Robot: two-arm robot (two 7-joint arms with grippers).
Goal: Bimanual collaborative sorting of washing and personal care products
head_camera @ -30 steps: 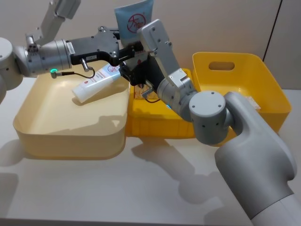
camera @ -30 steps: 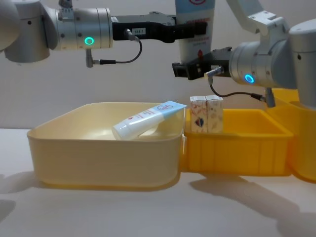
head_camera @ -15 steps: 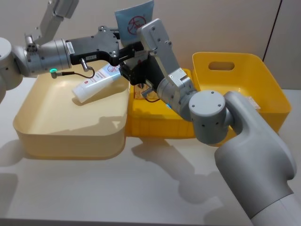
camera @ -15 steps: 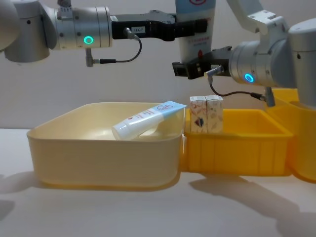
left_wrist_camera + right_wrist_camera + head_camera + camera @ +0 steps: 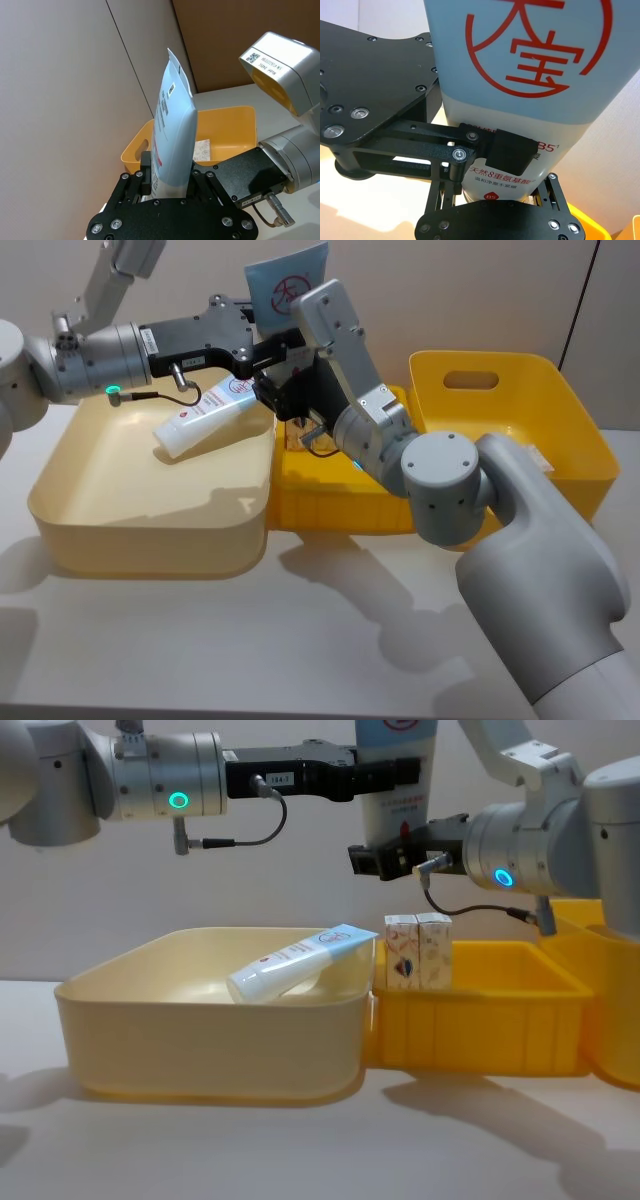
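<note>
Grey arms; black screwed tools; green, blue lights

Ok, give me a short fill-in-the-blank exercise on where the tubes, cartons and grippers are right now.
1. The left gripper is shut on the upright ____, held in the air above the bins.
2. A second tube lies in the ____ bin.
3. The two white cartons stand in the ____ bin.
4. The right gripper sits at the held tube's ____ end.

Missing words: tube; cream; yellow; lower

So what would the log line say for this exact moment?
handover | left gripper: shut on raised tube | right gripper: shut on its lower end | second tube: cream bin
</note>
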